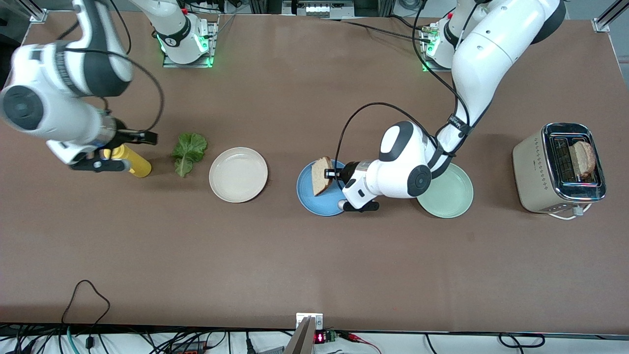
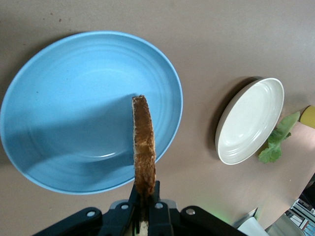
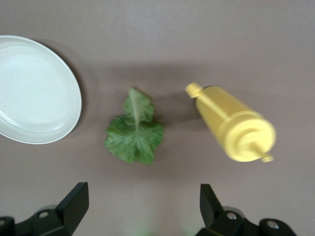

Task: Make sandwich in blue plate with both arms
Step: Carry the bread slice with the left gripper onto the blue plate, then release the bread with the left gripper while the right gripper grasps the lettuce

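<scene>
- Over the table's right-arm end, the right gripper hung with jaws apart above the yellow bottle, at nine o'clock from the lettuce leaf.
- The left gripper, clamped on one bread slice, held it on edge over the blue plate; nothing was laid yet.
- The count: three plates, two bread slices, the second one in the toaster, and one leaf.
</scene>
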Controlling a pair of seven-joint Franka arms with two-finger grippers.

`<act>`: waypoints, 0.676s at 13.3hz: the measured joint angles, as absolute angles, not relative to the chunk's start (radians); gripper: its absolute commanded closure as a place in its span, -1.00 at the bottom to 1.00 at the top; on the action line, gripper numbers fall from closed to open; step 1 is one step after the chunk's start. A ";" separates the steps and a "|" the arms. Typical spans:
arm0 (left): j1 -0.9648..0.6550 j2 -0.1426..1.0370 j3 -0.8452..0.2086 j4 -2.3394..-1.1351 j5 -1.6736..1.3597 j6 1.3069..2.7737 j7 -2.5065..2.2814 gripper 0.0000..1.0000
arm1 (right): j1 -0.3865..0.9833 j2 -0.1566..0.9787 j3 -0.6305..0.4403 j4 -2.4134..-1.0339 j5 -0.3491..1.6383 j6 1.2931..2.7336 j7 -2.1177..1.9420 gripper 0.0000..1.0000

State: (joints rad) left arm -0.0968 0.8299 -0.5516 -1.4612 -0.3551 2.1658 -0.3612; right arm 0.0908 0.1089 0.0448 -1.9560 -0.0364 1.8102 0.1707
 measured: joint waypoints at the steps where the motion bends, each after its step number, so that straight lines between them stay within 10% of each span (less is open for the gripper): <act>1: -0.096 0.838 -0.550 -1.459 -0.355 2.166 -0.360 0.52 | 0.112 0.088 0.047 -2.004 -0.036 1.845 0.197 -1.00; 3: -0.092 0.860 -0.546 -1.458 -0.355 2.169 -0.359 -0.80 | 0.125 0.056 0.048 -2.088 -0.037 1.922 0.211 -1.00; 4: -0.090 0.872 -0.543 -1.457 -0.355 2.188 -0.356 -1.00 | 0.125 0.044 0.048 -2.131 -0.037 1.976 0.211 -1.00; 9: -0.085 0.888 -0.518 -1.444 -0.333 2.259 -0.273 -1.00 | 0.136 0.045 0.048 -2.273 -0.037 2.184 0.211 -1.00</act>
